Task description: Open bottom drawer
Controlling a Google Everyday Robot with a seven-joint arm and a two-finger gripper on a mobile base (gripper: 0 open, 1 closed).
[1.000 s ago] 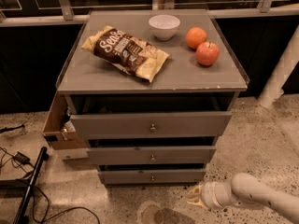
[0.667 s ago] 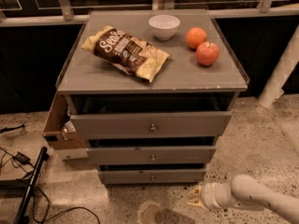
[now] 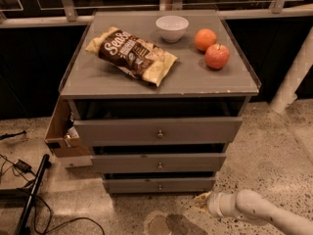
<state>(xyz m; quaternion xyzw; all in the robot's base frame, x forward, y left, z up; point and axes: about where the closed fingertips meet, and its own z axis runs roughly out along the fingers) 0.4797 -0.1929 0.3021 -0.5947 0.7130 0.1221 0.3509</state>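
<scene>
The bottom drawer (image 3: 159, 185) is the narrowest of three grey fronts on the cabinet, low near the floor, with a small round metal knob (image 3: 159, 186) at its centre. It stands out less than the two fronts above it. My gripper (image 3: 199, 201) is at the end of the white arm (image 3: 259, 210) that comes in from the lower right. It hangs just above the floor, below the drawer's right end, apart from the knob.
On the cabinet top lie a chip bag (image 3: 131, 54), a white bowl (image 3: 172, 28), an orange (image 3: 205, 39) and an apple (image 3: 217, 56). A cardboard box (image 3: 62, 133) sits at the cabinet's left. Cables (image 3: 24, 190) lie on the floor left. A white post (image 3: 293, 77) stands right.
</scene>
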